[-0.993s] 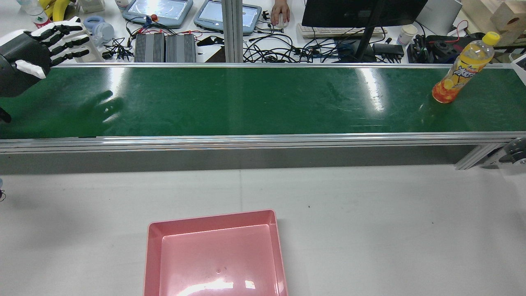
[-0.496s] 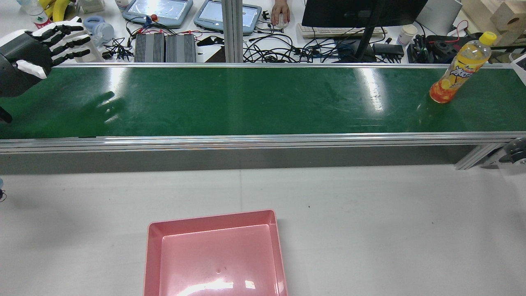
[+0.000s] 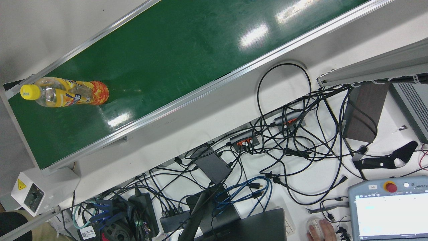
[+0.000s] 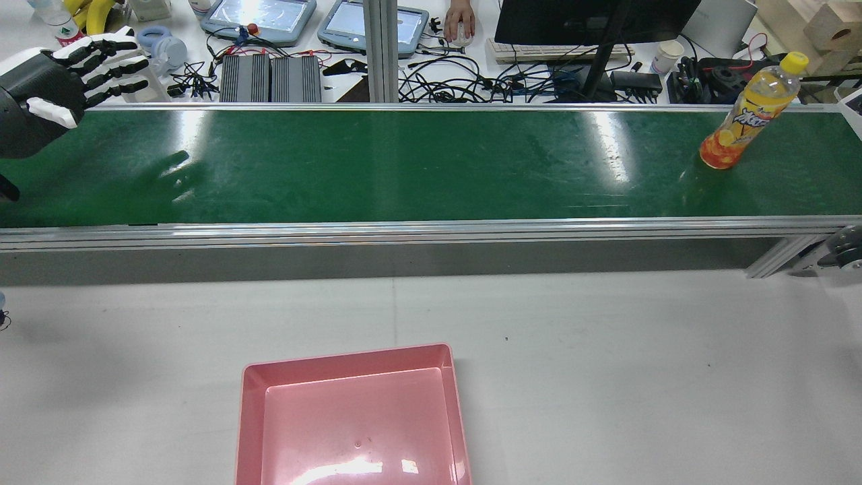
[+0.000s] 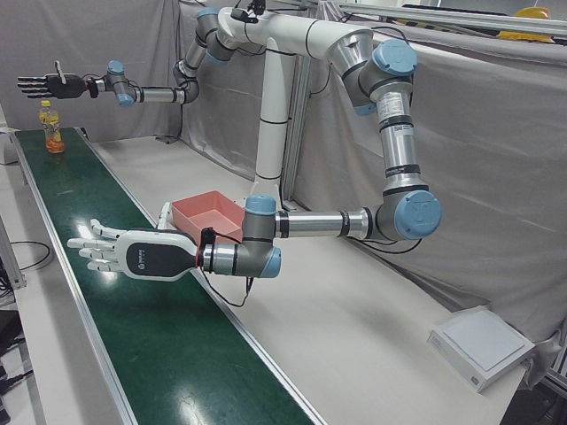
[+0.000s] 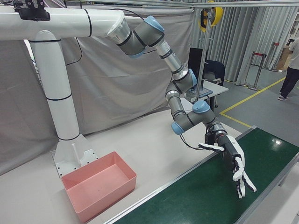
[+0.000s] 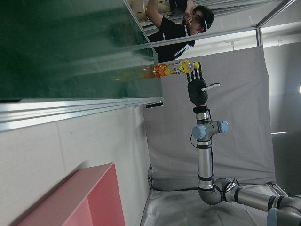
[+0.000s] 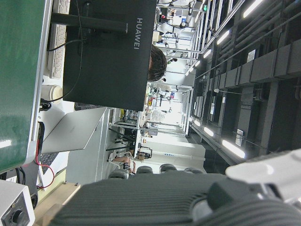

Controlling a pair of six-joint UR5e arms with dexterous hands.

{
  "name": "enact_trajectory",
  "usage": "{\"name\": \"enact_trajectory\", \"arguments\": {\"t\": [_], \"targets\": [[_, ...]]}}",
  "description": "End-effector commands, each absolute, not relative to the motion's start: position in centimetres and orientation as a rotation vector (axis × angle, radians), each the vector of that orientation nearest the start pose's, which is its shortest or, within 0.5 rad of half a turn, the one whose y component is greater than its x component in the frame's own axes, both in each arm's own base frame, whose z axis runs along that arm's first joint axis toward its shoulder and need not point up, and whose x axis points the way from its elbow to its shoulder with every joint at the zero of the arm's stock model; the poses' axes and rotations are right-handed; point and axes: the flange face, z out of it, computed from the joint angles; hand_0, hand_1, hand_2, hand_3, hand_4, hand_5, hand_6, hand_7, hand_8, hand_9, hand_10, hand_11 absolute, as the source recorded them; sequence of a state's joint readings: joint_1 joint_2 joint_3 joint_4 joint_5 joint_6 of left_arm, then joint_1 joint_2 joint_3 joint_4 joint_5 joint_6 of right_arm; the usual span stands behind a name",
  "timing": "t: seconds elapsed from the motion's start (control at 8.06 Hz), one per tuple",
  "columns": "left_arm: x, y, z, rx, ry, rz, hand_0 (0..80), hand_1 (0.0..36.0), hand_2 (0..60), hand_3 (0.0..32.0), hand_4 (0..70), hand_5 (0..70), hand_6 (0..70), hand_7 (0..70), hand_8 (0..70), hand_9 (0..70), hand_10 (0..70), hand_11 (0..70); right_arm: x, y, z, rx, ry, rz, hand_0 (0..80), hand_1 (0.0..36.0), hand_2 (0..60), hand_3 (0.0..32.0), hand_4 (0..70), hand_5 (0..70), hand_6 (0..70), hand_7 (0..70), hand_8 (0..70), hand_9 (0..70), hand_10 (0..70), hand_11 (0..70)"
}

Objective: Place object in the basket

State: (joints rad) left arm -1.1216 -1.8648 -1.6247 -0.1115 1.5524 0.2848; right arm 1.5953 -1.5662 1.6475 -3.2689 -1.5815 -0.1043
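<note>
Upright on the belt [image 4: 404, 168], the bottle [image 4: 747, 114] stands at about two o'clock in the rear view, near the belt's far right end. At ten o'clock the left hand [image 4: 50, 84] hovers above the belt's left end, fingers spread wide and holding nothing. Well apart, the right hand [image 5: 49, 86] hangs beyond the bottle, fingers likewise splayed and empty, and the basket [image 4: 353, 417] sits on the table [image 4: 640, 377] at six o'clock.

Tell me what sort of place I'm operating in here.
Most likely a robotics lab or test cell, not a real production line: a green conveyor belt carries one orange drink bottle, a pink basket waits on the white table, and a cable-strewn desk with teach pendants runs alongside.
</note>
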Motion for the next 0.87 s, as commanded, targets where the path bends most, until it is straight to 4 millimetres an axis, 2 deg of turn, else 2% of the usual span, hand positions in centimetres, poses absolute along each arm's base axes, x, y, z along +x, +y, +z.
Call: {"name": "enact_trajectory", "arguments": {"t": [0.0, 0.74], "targets": [[15.01, -62.22, 47.82, -0.183, 2.394, -1.394, 49.7, 7.0, 0.0, 7.0, 12.6, 26.2, 1.8, 1.7, 10.6, 10.9, 8.3, 12.9, 14.42, -48.44, 65.98, -0.130, 2.212, -2.318, 0.0, 0.0, 0.0, 0.0, 0.0, 0.0, 0.0, 0.0, 0.0, 0.0, 0.0, 0.0], [15.20, -62.17, 48.07, -0.182, 2.382, -1.402, 49.1, 6.5, 0.0, 7.0, 12.4, 26.5, 1.9, 1.8, 10.6, 11.0, 8.5, 13.2, 14.42, -48.44, 65.98, -0.130, 2.212, -2.318, 0.0, 0.0, 0.0, 0.0, 0.0, 0.0, 0.0, 0.0, 0.0, 0.0, 0.0, 0.0]]}}
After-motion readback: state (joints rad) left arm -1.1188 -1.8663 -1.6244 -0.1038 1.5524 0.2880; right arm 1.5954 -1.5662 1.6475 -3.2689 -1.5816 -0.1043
